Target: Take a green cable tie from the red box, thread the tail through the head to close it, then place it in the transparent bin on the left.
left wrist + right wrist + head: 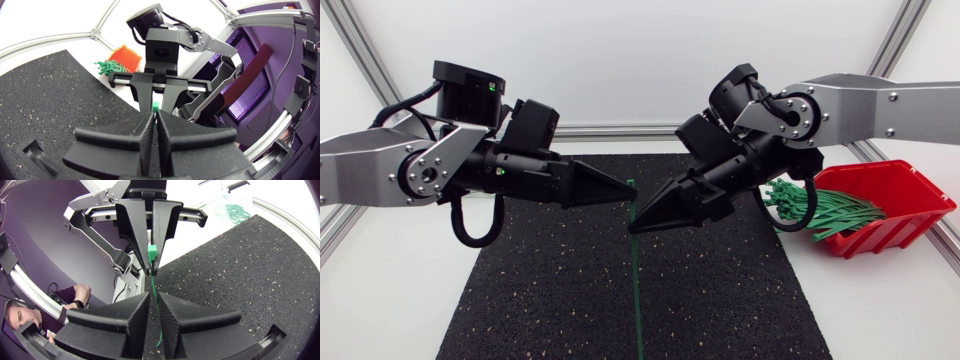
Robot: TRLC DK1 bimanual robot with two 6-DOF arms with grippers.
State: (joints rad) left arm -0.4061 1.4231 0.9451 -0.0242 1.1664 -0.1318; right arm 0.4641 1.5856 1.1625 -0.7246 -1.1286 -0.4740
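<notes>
Mid-frame in the head view, my left gripper (pixel 627 188) was pinched shut on the head of the thin green plastic cable tie (pixel 636 285) and my right gripper (pixel 635 227) slightly open around its strap just below, so threading was in hand, I judged, and needed the hanging tail curled up into that head.

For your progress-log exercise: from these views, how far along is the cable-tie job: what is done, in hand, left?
Done: one tie is out of the box. In hand: the left claw pinches its head, the right claw is slightly open around the strap just below; the tail hangs straight, so no loop yet. Left: threading, then placing it in the bin.
</notes>
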